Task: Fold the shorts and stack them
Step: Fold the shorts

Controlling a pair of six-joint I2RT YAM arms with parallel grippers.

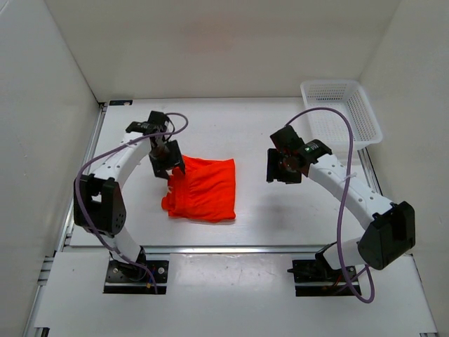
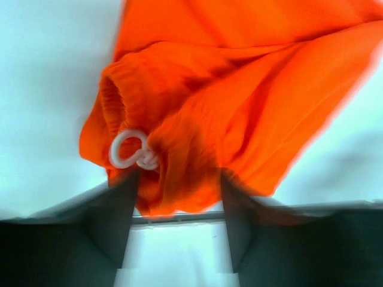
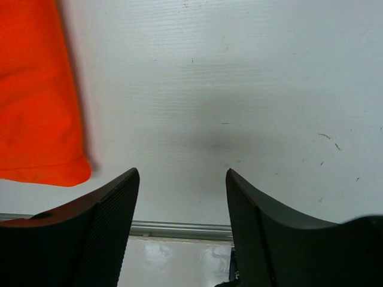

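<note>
I am looking at the orange-red shorts (image 1: 205, 189) lying just left of centre on the white table (image 1: 259, 133), flat along their right side and bunched at their left edge. The left gripper (image 1: 168, 167) is sitting over that bunched upper-left corner. On the left wrist view its dark fingers (image 2: 116, 221) are standing on either side of the gathered waistband (image 2: 119, 101), with fabric filling the gap and a loop of white drawstring (image 2: 127, 149) showing just above the left finger. That view is blurred, but the fabric is not clamped. The right gripper (image 1: 283, 168) is hovering right of centre, well apart from the shorts, jaws parted over bare table with nothing between them. A white mesh basket (image 1: 342, 112) is sitting in the upper right.
</note>
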